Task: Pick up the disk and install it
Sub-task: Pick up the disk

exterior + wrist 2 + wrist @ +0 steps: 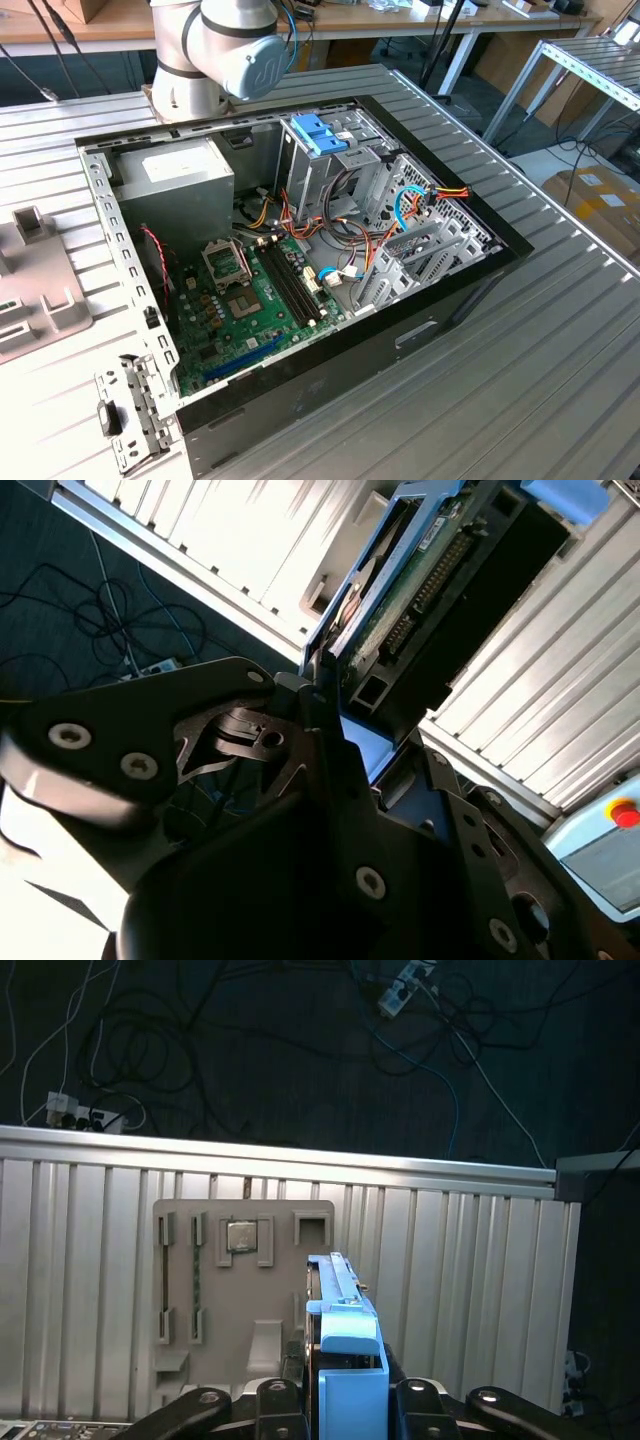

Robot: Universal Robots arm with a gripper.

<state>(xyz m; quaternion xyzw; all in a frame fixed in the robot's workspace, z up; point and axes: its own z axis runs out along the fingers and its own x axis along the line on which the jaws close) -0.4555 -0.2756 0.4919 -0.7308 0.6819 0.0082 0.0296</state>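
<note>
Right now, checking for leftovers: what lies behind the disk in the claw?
In the first wrist view, a grey tray with a square chip in one pocket, on the ribbed table. The disk hides part of that tray.

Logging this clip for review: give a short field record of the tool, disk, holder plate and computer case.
tool: shut on the disk
disk: gripped by its light-blue carrier rail, over the grey holder plate
holder plate: on the ribbed metal table, a square chip in one slot
computer case: open on the table, motherboard exposed
install: not yet done
</note>
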